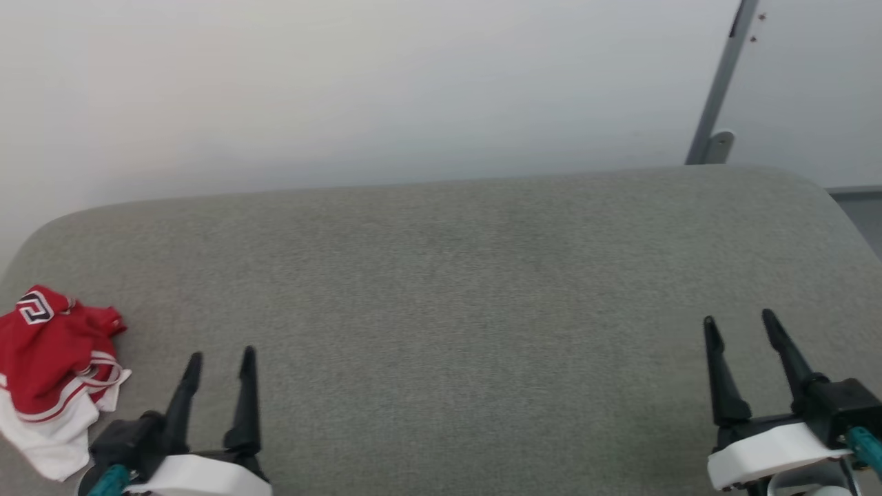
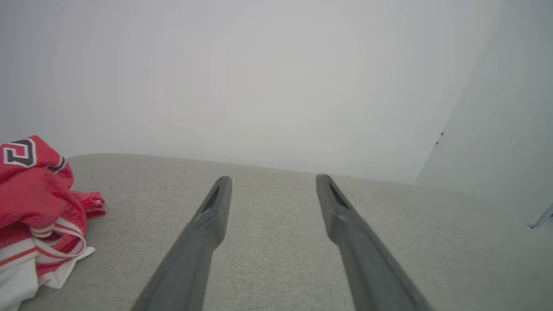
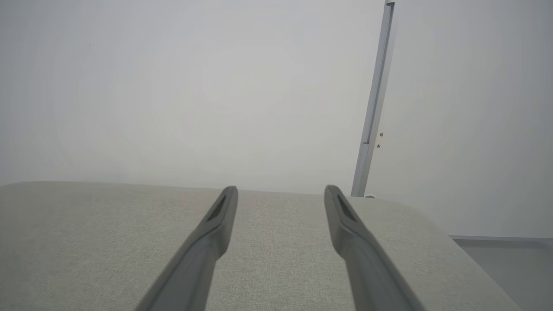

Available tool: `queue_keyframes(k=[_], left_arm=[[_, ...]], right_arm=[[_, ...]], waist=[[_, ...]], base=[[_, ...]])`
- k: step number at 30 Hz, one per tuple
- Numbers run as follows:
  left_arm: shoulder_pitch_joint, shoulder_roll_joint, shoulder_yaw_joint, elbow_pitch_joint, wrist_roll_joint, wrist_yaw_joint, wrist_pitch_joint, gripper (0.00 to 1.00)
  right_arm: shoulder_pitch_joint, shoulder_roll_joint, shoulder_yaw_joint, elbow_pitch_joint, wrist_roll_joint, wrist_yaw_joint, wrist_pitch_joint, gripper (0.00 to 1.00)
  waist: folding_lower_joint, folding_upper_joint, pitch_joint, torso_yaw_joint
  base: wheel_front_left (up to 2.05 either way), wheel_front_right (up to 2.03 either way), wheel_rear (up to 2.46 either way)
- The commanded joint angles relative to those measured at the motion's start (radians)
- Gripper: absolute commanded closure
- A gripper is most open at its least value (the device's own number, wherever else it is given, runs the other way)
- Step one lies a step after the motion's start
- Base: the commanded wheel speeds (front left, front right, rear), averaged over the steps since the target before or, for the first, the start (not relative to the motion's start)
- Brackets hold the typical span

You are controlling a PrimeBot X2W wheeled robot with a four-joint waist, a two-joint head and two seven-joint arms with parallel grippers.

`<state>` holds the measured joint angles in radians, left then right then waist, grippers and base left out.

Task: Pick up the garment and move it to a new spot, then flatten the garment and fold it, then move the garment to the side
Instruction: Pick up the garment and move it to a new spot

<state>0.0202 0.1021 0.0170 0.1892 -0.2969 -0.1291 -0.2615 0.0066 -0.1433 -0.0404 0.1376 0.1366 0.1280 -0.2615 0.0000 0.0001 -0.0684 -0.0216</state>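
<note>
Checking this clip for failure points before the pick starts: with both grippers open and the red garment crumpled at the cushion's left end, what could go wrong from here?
1. The red garment lies bunched near the grey cushion's left edge; a sideways nudge from the left gripper might push it off.
2. Loose striped hem bands loop out of the pile, so a pinch may catch just one layer.
3. The right gripper stands far across, likely little help.

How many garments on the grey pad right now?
1. A crumpled red-and-white fabric garment at the grey fabric pad's left edge, left of the left gripper; others could lie out of frame.
</note>
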Motion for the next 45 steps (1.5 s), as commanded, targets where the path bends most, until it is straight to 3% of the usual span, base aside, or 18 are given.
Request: queue_keyframes(k=[1, 15, 27, 32, 45], left_arm=[[-0.003, 0.006, 0.017, 0.014, 0.0, -0.002, -0.005, 0.0], [-0.047, 0.012, 0.164, 0.087, 0.023, 0.026, -0.004, 0.0], [-0.045, 0.005, 0.191, 0.103, 0.05, 0.017, -0.004, 0.0], [-0.056, 0.0, 0.184, 0.115, 0.066, 0.015, -0.004, 0.0], [-0.058, -0.018, 0.204, 0.117, 0.082, 0.012, -0.004, 0.0]], right_arm=[[0.002, 0.001, 0.008, 0.005, 0.002, 0.005, -0.005, 0.0], [-0.061, -0.006, 0.155, 0.066, 0.03, 0.003, -0.003, 0.0], [-0.092, 0.005, 0.215, 0.096, 0.05, 0.003, -0.001, 0.0], [-0.098, 0.008, 0.218, 0.105, 0.055, 0.003, -0.002, 0.0], [-0.119, -0.003, 0.221, 0.112, 0.059, 0.003, -0.003, 0.0]], waist=[[0.0, -0.0001, -0.003, 0.015], [0.0, -0.0001, -0.023, 0.232], [0.0, -0.0001, -0.039, 0.417], [0.0, -0.0001, -0.039, 0.462], [0.0, -0.0001, -0.01, 0.488]], base=[[0.0, 0.0, 0.0], [0.0, 0.0, 0.0], [0.0, 0.0, 0.0], [0.0, 0.0, 0.0], [0.0, 0.0, 0.0]])
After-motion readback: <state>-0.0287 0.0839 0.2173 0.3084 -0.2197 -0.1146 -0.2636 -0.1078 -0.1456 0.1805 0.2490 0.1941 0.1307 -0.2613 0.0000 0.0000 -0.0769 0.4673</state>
